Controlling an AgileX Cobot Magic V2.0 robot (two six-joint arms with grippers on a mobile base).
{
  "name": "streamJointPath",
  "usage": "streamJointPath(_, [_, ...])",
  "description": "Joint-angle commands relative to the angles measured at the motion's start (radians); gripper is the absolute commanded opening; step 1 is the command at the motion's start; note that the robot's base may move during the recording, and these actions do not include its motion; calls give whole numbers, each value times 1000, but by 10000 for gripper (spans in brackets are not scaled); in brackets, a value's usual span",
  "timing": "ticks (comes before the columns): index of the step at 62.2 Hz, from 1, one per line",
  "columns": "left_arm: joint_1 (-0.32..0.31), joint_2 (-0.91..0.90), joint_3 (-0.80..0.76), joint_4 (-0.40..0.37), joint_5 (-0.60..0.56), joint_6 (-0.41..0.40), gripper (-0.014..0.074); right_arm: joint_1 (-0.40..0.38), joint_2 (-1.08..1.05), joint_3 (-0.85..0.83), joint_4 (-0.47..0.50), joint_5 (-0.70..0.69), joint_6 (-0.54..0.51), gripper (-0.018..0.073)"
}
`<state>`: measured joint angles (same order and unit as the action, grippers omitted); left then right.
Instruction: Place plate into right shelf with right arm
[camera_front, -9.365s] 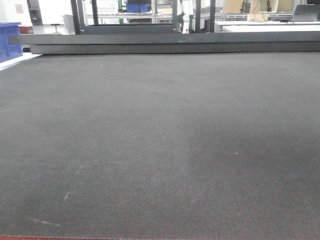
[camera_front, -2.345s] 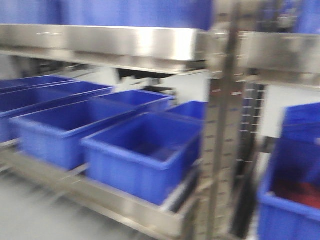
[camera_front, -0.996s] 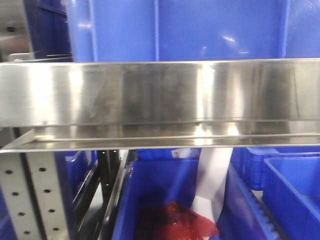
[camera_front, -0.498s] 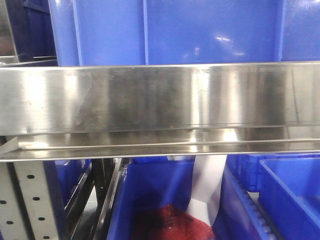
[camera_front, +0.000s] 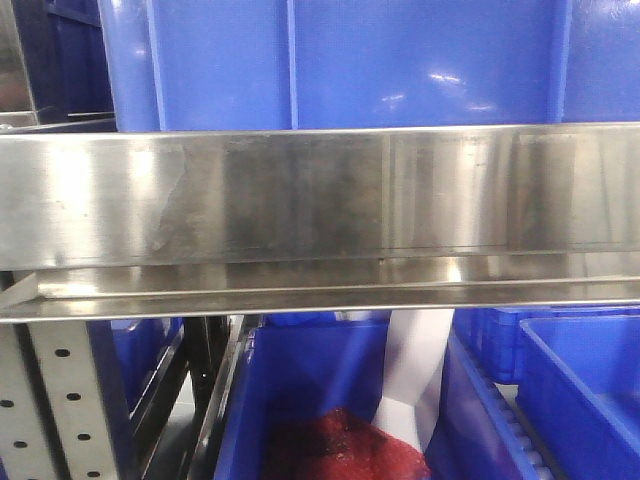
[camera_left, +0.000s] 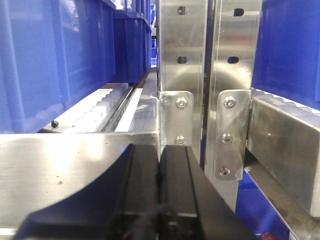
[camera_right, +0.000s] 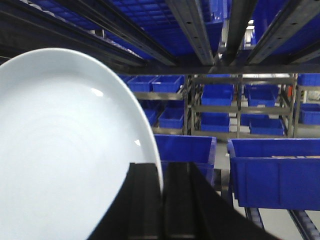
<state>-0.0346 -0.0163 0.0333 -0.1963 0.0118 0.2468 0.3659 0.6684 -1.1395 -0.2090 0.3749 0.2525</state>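
Round white shallow plate: rim pinched in right gripper, plate spreading to its left, blue plastic bins farther off at right. Left gripper pressed together, empty, close to shiny stainless-steel shelf rack w/ perforated uprights.

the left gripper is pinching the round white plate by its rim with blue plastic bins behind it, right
No, it is the right gripper that pinches the round white plate by its rim, as the right wrist view shows; the left gripper is shut on nothing. The blue plastic bins are behind it.
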Motion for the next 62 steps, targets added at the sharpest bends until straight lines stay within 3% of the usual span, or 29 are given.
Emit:
streamJointPath(1, [1, -11, 8, -2, -90, -2, -47, 16, 120, -118, -2, -31, -33, 55])
streamJointPath(14, [1, -11, 8, -2, -90, -2, -47, 80, 371, -299, -2, -6, -96, 55])
streamJointPath(25, [1, -11, 8, -2, -90, -2, -47, 83, 545, -379, -2, -10, -97, 55])
streamJointPath(42, [1, -11, 8, -2, -90, -2, -47, 82, 756, -388, -41, -92, -97, 55])
streamJointPath(62, [1, -11, 8, -2, -90, -2, -47, 82, 831, -388, -43, -103, -97, 58])
